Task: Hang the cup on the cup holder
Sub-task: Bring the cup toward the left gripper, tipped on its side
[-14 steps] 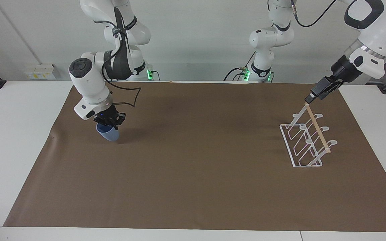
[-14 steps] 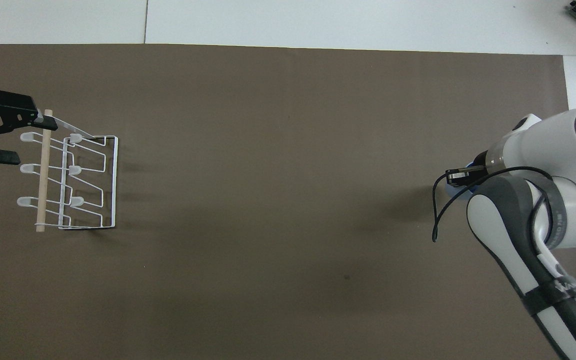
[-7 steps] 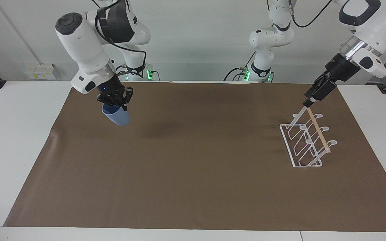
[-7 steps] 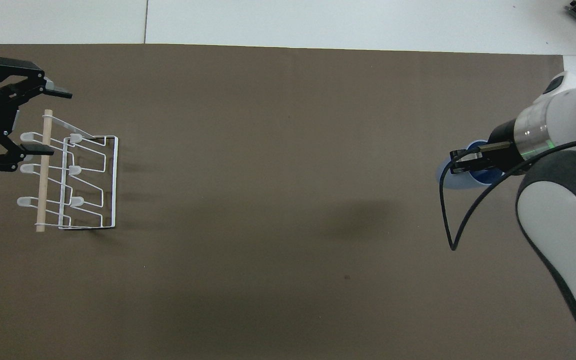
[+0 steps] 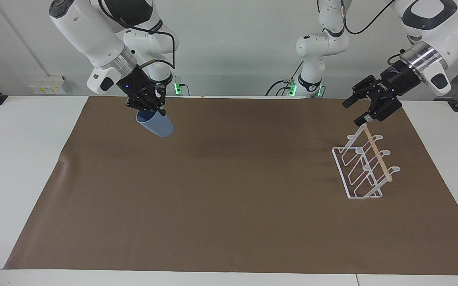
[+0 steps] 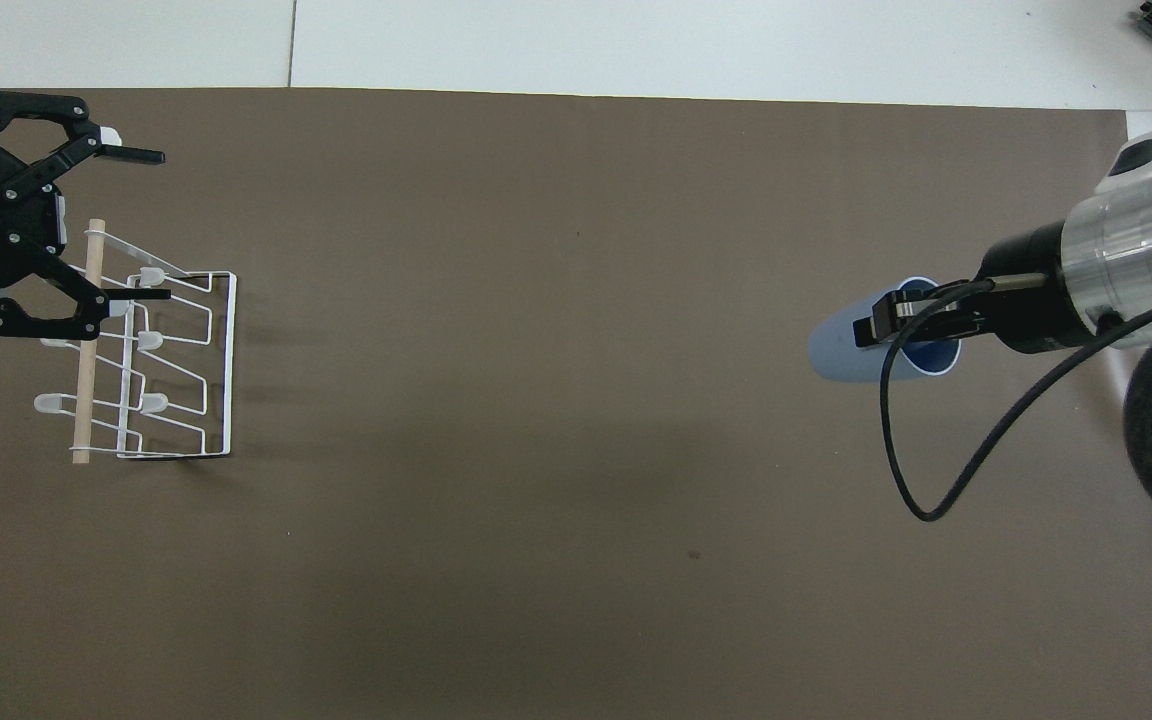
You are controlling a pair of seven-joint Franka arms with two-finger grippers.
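The light-blue cup (image 5: 160, 125) hangs tilted in the air, and it also shows in the overhead view (image 6: 841, 350). My right gripper (image 5: 155, 111) is shut on its rim and holds it over the brown mat at the right arm's end; in the overhead view the right gripper (image 6: 886, 325) has one finger inside the cup's mouth. The white wire cup holder (image 5: 362, 169) stands on the mat at the left arm's end, bare, also seen from overhead (image 6: 171, 365). My left gripper (image 5: 362, 110) is open and empty just above one end of its wooden dowel (image 5: 377, 153); it also shows from overhead (image 6: 164, 225).
The brown mat (image 5: 229, 206) covers most of the white table (image 5: 22, 159). A black cable (image 6: 911, 470) loops down from the right wrist.
My right gripper has lifted the cup off the mat, raising it and carrying it toward the table's middle. My left gripper has risen off the dowel's end and stayed wide open.
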